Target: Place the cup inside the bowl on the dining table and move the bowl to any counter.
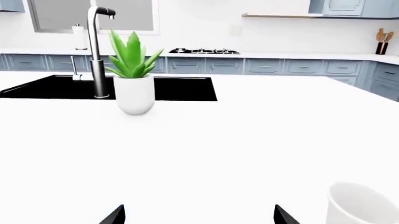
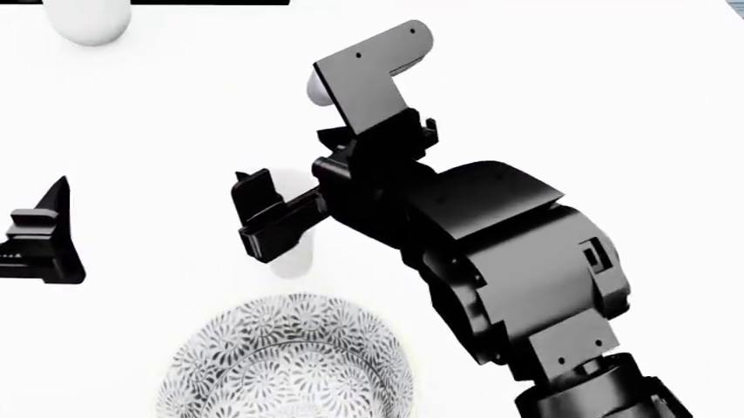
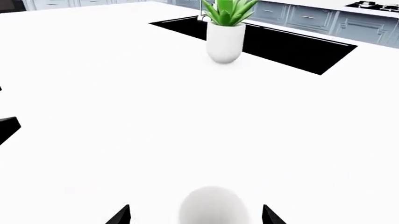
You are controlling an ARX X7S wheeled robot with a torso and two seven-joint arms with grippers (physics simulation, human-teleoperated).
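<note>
My right claw (image 2: 293,155) is spread wide around the cup (image 2: 293,252), one finger (image 3: 118,215) on each side, neither seen to touch it. The cup stands upright on the dining table (image 2: 605,104), just beyond the rim of the bowl (image 2: 285,361), apart from it. My left claw (image 2: 47,235) hovers off to the left, also spread wide and holding nothing; in its own view the cup (image 1: 358,205) sits beside it, outside the fingers. Bare tabletop lies on every side of the cup except toward the bowl. Farther off, a potted plant (image 1: 134,70) stands at the near edge of a black sink (image 1: 181,88), beside the faucet (image 1: 96,51).
</note>
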